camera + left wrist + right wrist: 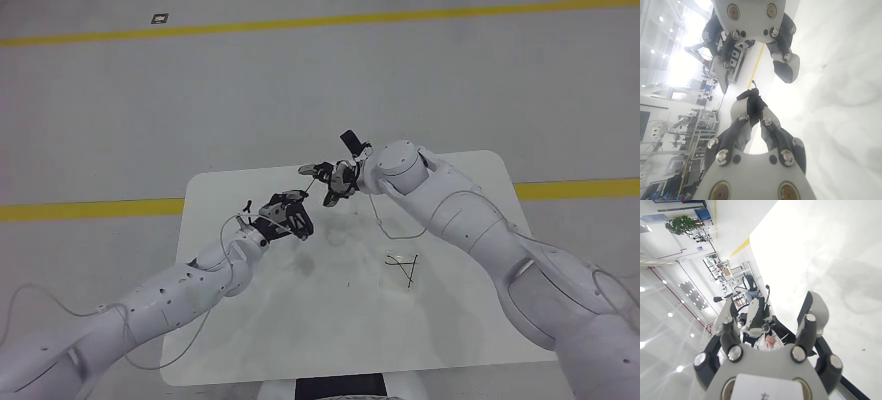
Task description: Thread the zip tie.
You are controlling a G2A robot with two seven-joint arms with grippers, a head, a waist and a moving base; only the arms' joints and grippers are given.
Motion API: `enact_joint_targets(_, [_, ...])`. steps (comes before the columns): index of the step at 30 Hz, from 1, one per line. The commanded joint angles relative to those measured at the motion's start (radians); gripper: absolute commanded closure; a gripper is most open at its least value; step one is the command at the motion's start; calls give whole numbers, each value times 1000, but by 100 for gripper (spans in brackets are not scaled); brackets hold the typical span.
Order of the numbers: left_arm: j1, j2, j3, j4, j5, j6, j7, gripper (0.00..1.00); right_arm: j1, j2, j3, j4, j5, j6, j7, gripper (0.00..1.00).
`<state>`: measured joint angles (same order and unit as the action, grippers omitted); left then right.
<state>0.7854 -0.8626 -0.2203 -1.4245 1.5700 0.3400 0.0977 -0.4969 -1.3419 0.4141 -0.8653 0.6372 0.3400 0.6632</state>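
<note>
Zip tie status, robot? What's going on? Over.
Left gripper shut on zip tie, held above table. Right gripper open, facing it, not touching. Loose ties on table, out of the way.

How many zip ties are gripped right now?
1. The left gripper is shut on a zip tie, its tip poking out; the right gripper, facing it, is open and empty. Other loose ties lie on the table.

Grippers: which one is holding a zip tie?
The left gripper: its jaws are shut on the zip tie, while the right gripper has its jaws open.
</note>
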Motion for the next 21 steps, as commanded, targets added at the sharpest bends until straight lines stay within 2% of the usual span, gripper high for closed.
enact_joint_targets(1, [6, 2, -7, -1, 0, 0, 6, 100, -1, 4, 1, 1, 3, 0, -2, 0])
enact_joint_targets(8, [27, 8, -25, -8, 0, 0, 36, 100, -6, 20, 6, -7, 12, 0, -17, 0])
enact_joint_targets(15, [97, 16, -95, -26, 0, 0, 85, 100, -12, 40, 17, -22, 19, 0, -30, 0])
enact_joint_targets(16, [117, 16, -112, -32, -17, 0, 101, 100, -13, 44, 20, -26, 19, 0, -30, 0])
enact_joint_targets(18, [136, 19, -129, -33, -44, -1, 129, 100, -16, 51, 25, -32, 18, 0, -29, 0])
enact_joint_targets(21, [157, 24, -164, -30, -121, -49, 195, 100, -22, 61, 35, -40, 17, 0, -28, 0])
